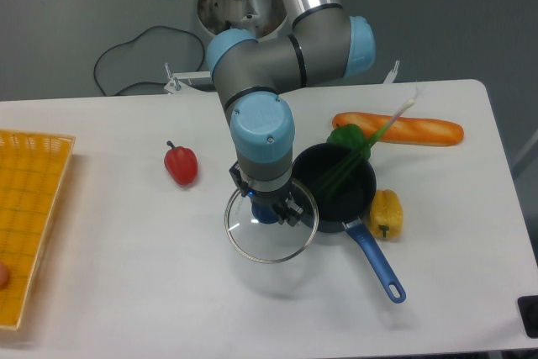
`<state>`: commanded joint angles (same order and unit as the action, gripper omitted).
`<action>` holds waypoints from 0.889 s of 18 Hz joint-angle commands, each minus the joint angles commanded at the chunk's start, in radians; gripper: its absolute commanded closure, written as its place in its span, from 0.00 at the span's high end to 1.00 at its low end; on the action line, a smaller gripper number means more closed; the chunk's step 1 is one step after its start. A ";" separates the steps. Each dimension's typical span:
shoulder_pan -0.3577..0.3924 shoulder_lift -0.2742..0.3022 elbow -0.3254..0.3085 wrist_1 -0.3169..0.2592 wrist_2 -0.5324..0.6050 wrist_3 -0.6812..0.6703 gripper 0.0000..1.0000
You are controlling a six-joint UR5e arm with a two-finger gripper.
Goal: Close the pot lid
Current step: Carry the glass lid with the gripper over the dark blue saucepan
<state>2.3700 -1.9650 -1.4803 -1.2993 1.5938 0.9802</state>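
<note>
One arm [269,56] reaches down from the top of the frame over a white surface [126,292], wrist pointing straight down. Yellow basket [29,224] sits far left of the gripper at the surface edge, something small and reddish inside its near corner, too little of it showing to name.

Pot [340,187], dark and round, is just right of the gripper, open on top, long blue handle [377,265] running away down-right. A thin pale green stalk [382,132] lies across the pot mouth and sticks out up-right. Pot lid [271,223] is clear glass with a thin metal rim, directly under the gripper, its right edge overlapping the pot's left rim; it is lifted clear of the surface. Lid not over the pot mouth.

Baguette [402,129] lies beyond the pot, up-right of the gripper. Green pepper [346,137] touches the pot's far rim. Yellow pepper [387,213] is just right of the pot, beside the handle root. Red pepper [181,165] stands left of the gripper, apart from the lid.

Gripper [269,210] is at the lid's centre, fingers pinched on the blue knob, which mostly hides between them.
</note>
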 joint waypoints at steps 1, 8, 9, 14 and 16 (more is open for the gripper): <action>0.002 0.000 -0.002 0.000 0.002 0.003 0.38; 0.014 0.025 -0.014 -0.041 0.009 0.005 0.38; 0.017 0.029 -0.014 -0.044 0.011 0.005 0.38; 0.020 0.035 -0.015 -0.048 0.032 0.005 0.38; 0.018 0.037 -0.015 -0.075 0.063 0.006 0.38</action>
<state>2.3884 -1.9282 -1.4956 -1.3743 1.6565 0.9863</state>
